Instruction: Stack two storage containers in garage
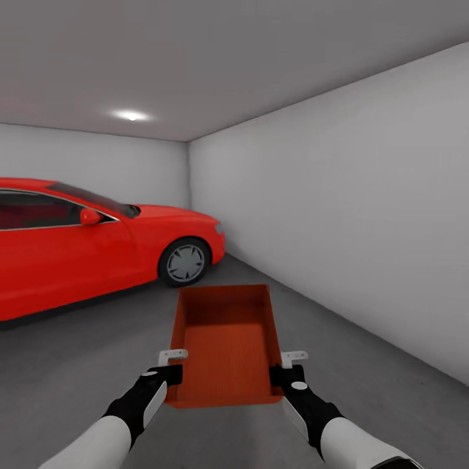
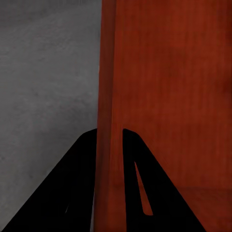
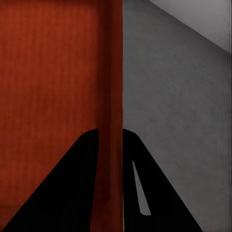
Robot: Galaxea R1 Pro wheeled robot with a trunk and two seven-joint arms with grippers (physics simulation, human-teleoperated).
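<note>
Head view: the robot is in the garage, with the red car (image 1: 98,244) off to the left and a pale grey wall (image 1: 365,215) to the right. An orange-red storage container (image 1: 225,345) is held out in front, above the concrete floor (image 1: 58,371), its long axis pointing straight away from the robot. The left gripper (image 1: 170,365) pinches the near end of its left wall, the right gripper (image 1: 286,366) the near end of its right wall, so both arms share the load equally.

Left wrist view: the dark fingers (image 2: 72,188) straddle the thin orange wall, pressed onto it, grey floor beside.

Right wrist view: same grip, fingers (image 3: 72,188) clamped on the wall; the floor lies directly below, so setting down looks like a straight lowering
</note>
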